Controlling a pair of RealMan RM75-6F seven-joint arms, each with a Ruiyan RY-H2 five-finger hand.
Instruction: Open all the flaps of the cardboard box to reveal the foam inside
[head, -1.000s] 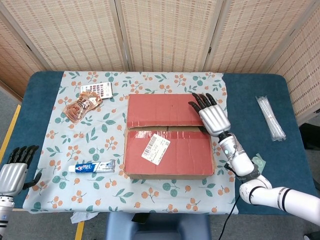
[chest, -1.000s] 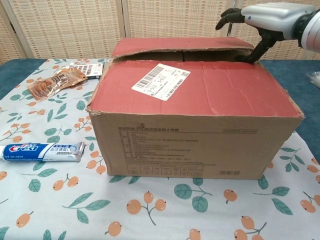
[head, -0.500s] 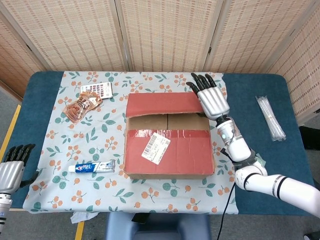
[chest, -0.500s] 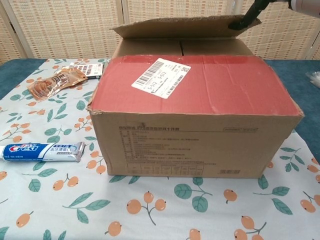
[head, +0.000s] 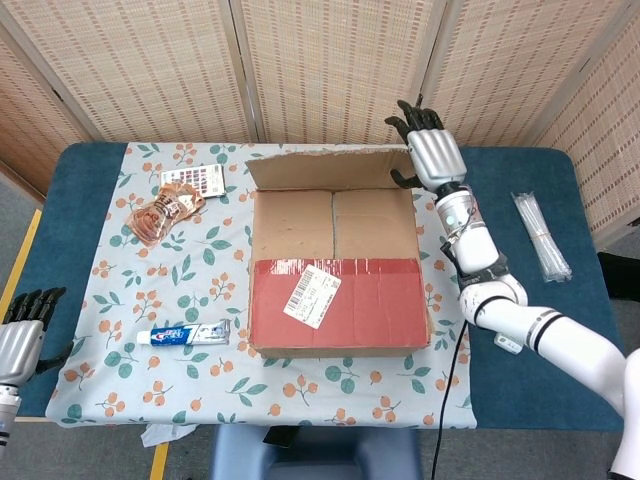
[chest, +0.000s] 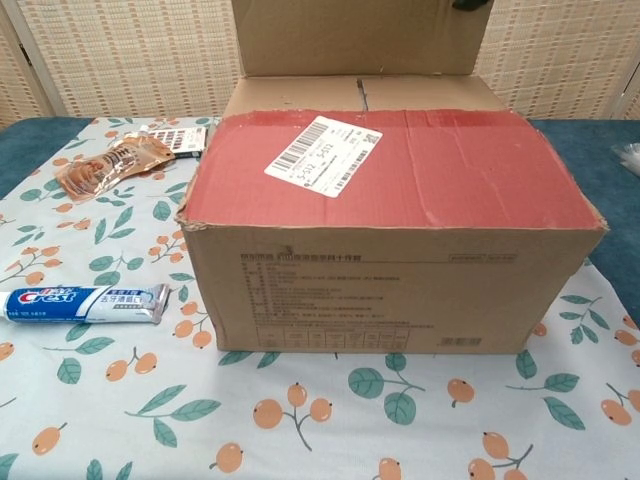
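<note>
Now right hand grips upright brown flap of cardboard box.

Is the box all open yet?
No. The back flap stands up, but the red front flap and two inner flaps lie shut.

- Before me, the cardboard box sits mid-table.
- My right hand is at its rear flap.
- Toothpaste lies left of it; snack packets lie behind-left.
</note>
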